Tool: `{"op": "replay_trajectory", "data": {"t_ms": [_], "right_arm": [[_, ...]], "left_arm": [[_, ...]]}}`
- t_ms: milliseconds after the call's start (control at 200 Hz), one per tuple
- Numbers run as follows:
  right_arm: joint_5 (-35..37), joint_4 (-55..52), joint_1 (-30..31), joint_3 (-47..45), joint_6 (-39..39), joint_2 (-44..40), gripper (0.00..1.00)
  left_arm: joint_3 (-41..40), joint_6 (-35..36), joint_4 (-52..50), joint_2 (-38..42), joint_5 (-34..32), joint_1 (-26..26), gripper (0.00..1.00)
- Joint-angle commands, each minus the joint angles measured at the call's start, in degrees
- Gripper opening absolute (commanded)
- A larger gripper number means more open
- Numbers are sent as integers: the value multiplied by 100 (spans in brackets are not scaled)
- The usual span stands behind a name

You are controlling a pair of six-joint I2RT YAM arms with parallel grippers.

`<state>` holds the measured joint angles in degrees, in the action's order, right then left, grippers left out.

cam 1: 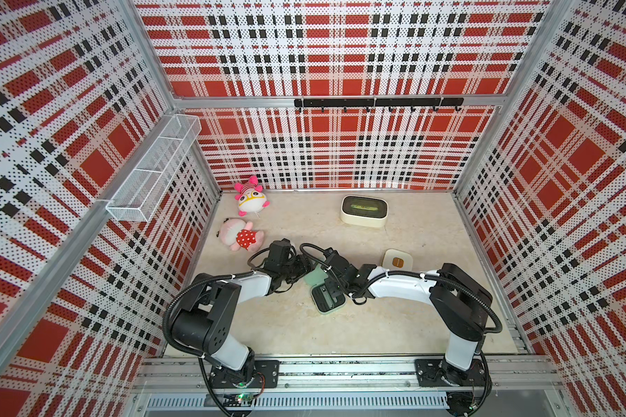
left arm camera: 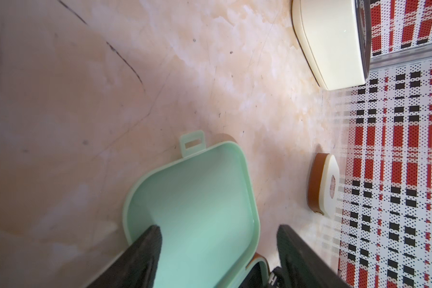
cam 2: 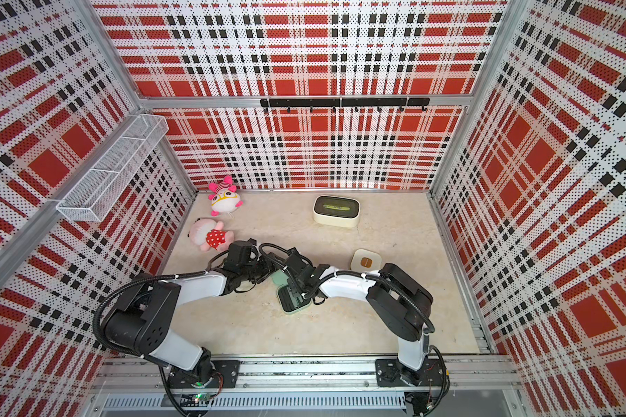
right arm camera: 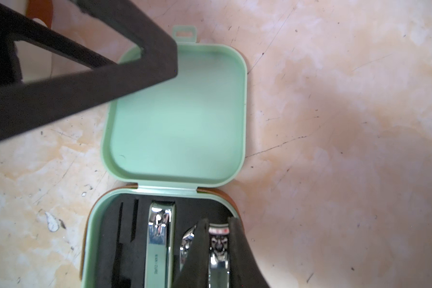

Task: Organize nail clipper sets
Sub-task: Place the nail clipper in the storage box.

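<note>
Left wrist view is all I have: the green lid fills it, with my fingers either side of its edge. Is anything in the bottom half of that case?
Observer: Yes. A large clipper lies in the middle slot of the black insert.
Operator: Where is the right gripper?
Observer: The right gripper is over that insert, shut on a small clipper beside the large one. I cannot tell whether it is seated.
Operator: Any slots free?
Observer: The two narrow slots on the far side of the large clipper from the gripper look empty.
</note>
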<state>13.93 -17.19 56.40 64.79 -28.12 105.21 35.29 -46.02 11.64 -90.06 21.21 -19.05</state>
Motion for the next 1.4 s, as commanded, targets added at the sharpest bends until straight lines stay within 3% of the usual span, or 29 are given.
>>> {"op": "replay_trajectory", "data": {"t_ms": [0,1393], "right_arm": [[-22,172,53,-23,-29,66,13],[118,357,159,-650,-246,17,13]], "left_arm": [[-66,93,63,-74,50,50,78],[-31,128,44,-154,45,61,78]]}}
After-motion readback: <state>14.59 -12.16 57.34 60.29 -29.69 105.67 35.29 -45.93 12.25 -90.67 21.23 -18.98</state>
